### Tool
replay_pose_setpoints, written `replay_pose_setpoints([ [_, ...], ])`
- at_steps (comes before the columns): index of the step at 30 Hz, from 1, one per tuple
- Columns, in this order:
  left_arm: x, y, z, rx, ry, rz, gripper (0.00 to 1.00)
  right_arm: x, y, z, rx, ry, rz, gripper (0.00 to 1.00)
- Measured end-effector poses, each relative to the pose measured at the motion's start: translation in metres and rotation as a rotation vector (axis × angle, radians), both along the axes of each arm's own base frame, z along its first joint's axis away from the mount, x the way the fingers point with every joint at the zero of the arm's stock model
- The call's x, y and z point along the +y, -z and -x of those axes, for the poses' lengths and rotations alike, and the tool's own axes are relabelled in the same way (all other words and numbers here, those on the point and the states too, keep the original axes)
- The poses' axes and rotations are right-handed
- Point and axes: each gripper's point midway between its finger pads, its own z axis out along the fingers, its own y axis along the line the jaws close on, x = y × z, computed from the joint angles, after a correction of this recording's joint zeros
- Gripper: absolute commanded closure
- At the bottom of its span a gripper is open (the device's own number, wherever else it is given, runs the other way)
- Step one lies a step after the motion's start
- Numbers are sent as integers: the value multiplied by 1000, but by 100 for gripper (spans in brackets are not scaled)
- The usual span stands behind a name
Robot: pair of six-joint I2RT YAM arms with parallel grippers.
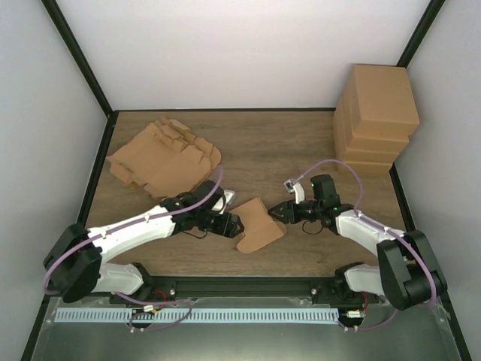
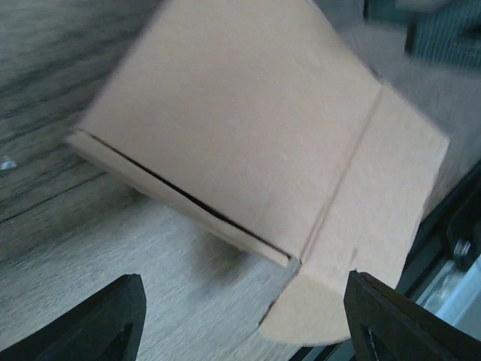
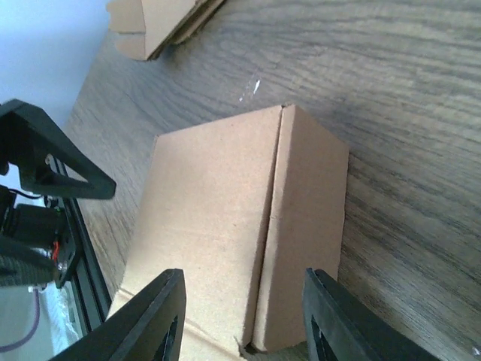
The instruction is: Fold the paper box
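Top external view first, reading from the left: a pile of flat cardboard sheets (image 1: pixel 161 158) lies at the far left of the table (image 1: pixel 285 143). Nearer us, the left gripper (image 1: pixel 229 224) sits just beside the left edge of the box (image 1: pixel 258 226), which lies low and partly folded at the middle of the table's near side. The right gripper (image 1: pixel 279 213) is right at the box's opposite corner, and a stack of folded boxes (image 1: pixel 376 120) stands in the far right corner. Over to the left wrist camera: the fingers (image 2: pixel 113 320) are spread wide, nothing between them, and the box (image 2: pixel 248 143) lies just ahead, a dark slit along its near edge and a rounded flap (image 2: pixel 353 256) hanging toward the table's edge, the slit a detail the overhead shot hides. Now the right wrist: the fingers (image 3: pixel 154 316) are parted here too, and the box's near end reaches in between them, though whether either finger touches the cardboard cannot be told. A seam (image 3: pixel 272 203) runs the length of its top.
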Motion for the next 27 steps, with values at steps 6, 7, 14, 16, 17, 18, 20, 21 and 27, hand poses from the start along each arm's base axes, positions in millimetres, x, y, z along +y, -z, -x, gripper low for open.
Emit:
replay_pose_setpoints([
  [6, 7, 5, -11, 31, -207, 120, 26, 7, 17, 7, 42, -42, 26, 58],
  [7, 7, 9, -11, 43, -227, 128, 25, 8, 18, 9, 47, -49, 28, 59],
  [14, -5, 32, -14, 146, -299, 162, 31, 11, 24, 11, 51, -52, 26, 64],
  [16, -7, 38, -14, 167, -305, 161, 41, 11, 27, 12, 57, -50, 27, 65],
  [17, -8, 41, -14, 173, -307, 160, 45, 12, 29, 13, 63, -51, 29, 66],
  [18, -9, 42, -15, 178, -309, 160, 50, 12, 30, 14, 69, -53, 29, 67],
  [20, -12, 43, -15, 184, -305, 168, 55, 14, 33, 14, 69, -52, 32, 70],
  [21, -13, 43, -16, 184, -303, 173, 55, 14, 33, 14, 67, -52, 31, 70],
  [27, -14, 42, -17, 169, -291, 172, 57, 15, 33, 13, 64, -40, 28, 73],
])
